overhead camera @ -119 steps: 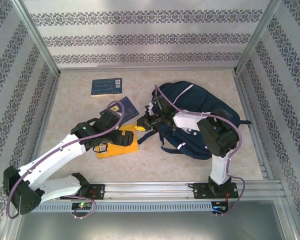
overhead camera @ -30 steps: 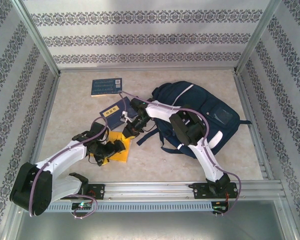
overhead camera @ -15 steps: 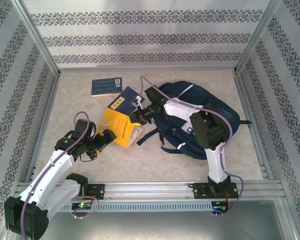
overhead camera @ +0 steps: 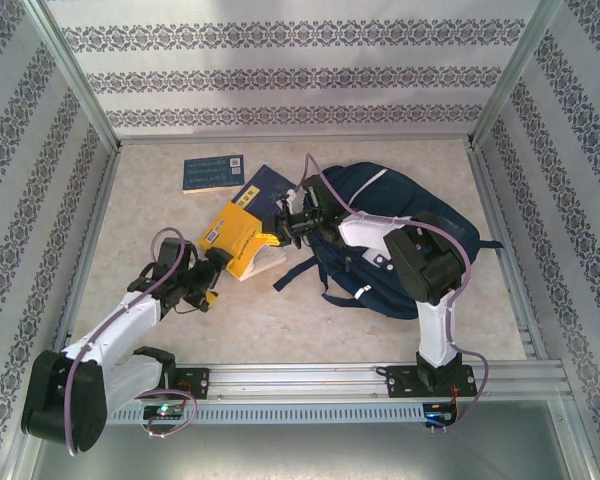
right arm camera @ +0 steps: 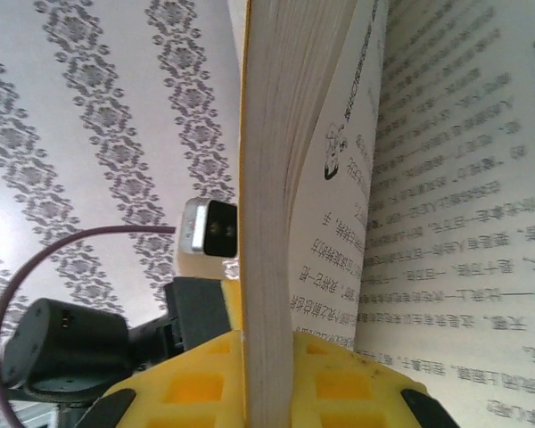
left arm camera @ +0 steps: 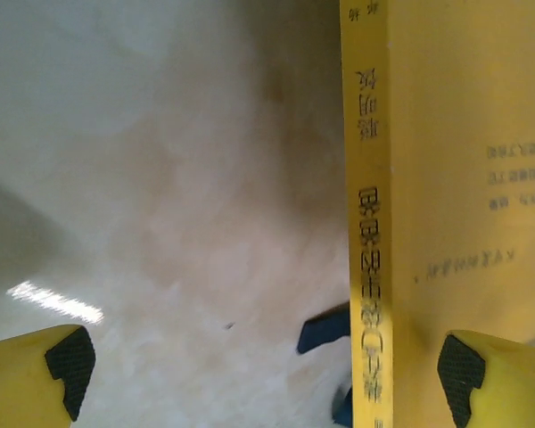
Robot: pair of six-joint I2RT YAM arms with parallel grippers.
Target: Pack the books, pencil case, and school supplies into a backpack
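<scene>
Right gripper (overhead camera: 280, 228) pinches yellow book (overhead camera: 236, 240), maybe only some pages; ease it toward backpack (overhead camera: 420, 215) at 3 o'clock; left gripper (overhead camera: 208, 281) spread wide.

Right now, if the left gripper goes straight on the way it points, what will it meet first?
Most likely the yellow book: its spine stands just ahead of the left gripper, between the open fingers. How far ahead is hard to judge.
</scene>
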